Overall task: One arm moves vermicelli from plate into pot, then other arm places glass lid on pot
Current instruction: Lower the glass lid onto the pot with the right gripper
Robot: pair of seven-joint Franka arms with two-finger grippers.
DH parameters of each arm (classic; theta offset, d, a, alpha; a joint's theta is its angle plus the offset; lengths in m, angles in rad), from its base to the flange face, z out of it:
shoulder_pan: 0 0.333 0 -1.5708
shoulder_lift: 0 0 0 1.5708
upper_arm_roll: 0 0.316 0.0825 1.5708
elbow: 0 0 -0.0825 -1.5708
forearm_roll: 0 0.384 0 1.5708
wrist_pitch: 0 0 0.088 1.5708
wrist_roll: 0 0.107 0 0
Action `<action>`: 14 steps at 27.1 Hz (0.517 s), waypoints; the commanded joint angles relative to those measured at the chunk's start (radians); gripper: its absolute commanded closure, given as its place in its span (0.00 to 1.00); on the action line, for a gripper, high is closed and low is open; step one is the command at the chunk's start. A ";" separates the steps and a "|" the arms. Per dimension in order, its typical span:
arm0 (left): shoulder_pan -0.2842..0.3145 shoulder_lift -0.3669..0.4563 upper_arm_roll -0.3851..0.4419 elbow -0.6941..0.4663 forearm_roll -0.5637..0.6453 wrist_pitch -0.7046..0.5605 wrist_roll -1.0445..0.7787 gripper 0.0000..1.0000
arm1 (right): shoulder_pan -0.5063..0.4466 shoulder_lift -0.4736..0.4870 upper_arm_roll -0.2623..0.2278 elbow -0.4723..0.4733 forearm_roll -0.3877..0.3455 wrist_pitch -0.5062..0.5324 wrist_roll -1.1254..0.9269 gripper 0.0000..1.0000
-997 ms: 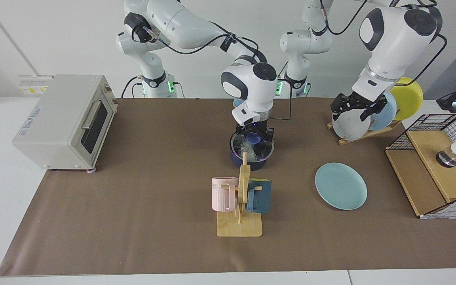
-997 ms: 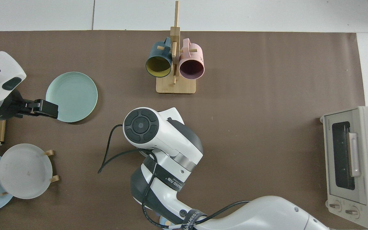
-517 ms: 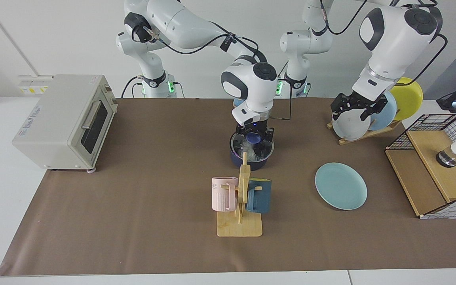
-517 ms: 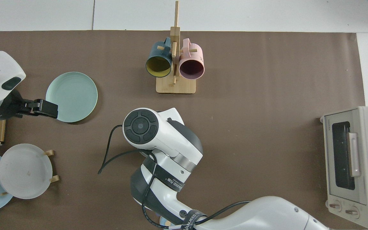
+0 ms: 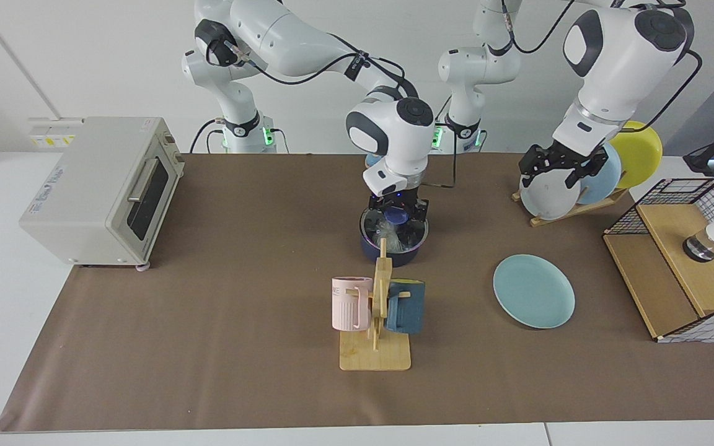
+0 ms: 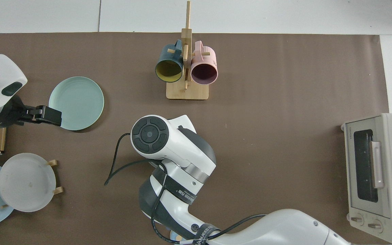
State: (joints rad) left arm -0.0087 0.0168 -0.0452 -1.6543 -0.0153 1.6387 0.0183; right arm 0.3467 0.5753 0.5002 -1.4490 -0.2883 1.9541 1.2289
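**Lid on the pot, end effector at the knob: the release is the risk**

The right end effector [image 5: 398, 214] is reaching straight down over the middle of the counter [image 5: 239, 297], its fingers sitting on either side of the blue knob of the round clear glass lid with a thin metal rim [image 5: 395, 228]. Whether it is clenching the knob or has let go, I cannot tell. The lid is lying on the small dark navy saucepan [image 5: 394, 244], and pale strands showing through the glass are probably the thin white vermicelli [image 5: 388, 234]. In the top view the arm is covering the pot entirely.

If the fingers are dragging on the knob as the arm lifts, the lid could be tilting off the rim or sliding the pot toward the wooden mug rack [image 5: 377, 322] just in front of it, where a pink mug and a dark blue mug are hanging.

The left end effector [image 5: 558, 170] is waiting, fingers spread and holding nothing, high above the counter in front of the dish rack at the far right. The round pale teal-green plate [image 5: 534, 291] is lying bare nearer on that side.
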 commanded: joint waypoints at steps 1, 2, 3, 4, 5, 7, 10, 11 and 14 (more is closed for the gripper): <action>-0.004 -0.012 0.005 0.002 0.014 0.001 -0.001 0.00 | -0.020 -0.005 0.017 -0.036 0.017 -0.024 0.035 1.00; -0.004 -0.012 0.005 0.002 0.014 0.001 -0.001 0.00 | -0.021 -0.005 0.018 -0.036 0.020 -0.024 0.035 1.00; -0.004 -0.012 0.005 0.002 0.015 0.001 -0.001 0.00 | -0.021 -0.005 0.018 -0.036 0.020 -0.024 0.035 1.00; -0.004 -0.012 0.004 0.002 0.014 0.001 -0.001 0.00 | -0.020 -0.005 0.018 -0.036 0.020 -0.024 0.035 1.00; -0.004 -0.012 0.004 0.002 0.014 0.001 -0.001 0.00 | -0.021 -0.005 0.018 -0.036 0.021 -0.024 0.035 1.00; -0.004 -0.012 0.002 0.002 0.015 0.001 -0.001 0.00 | -0.023 -0.003 0.018 -0.036 0.023 -0.024 0.035 1.00; -0.004 -0.012 0.002 0.002 0.015 0.001 -0.001 0.00 | -0.025 -0.005 0.018 -0.037 0.044 -0.026 0.035 1.00; -0.004 -0.012 0.002 0.002 0.014 0.001 -0.001 0.00 | -0.025 -0.005 0.018 -0.037 0.046 -0.024 0.035 1.00; -0.004 -0.012 0.002 0.002 0.014 0.001 -0.001 0.00 | -0.026 -0.003 0.018 -0.037 0.046 -0.024 0.035 1.00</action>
State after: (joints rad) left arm -0.0086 0.0124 -0.0442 -1.6542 -0.0153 1.6388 0.0183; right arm 0.3422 0.5748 0.5005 -1.4559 -0.2705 1.9331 1.2320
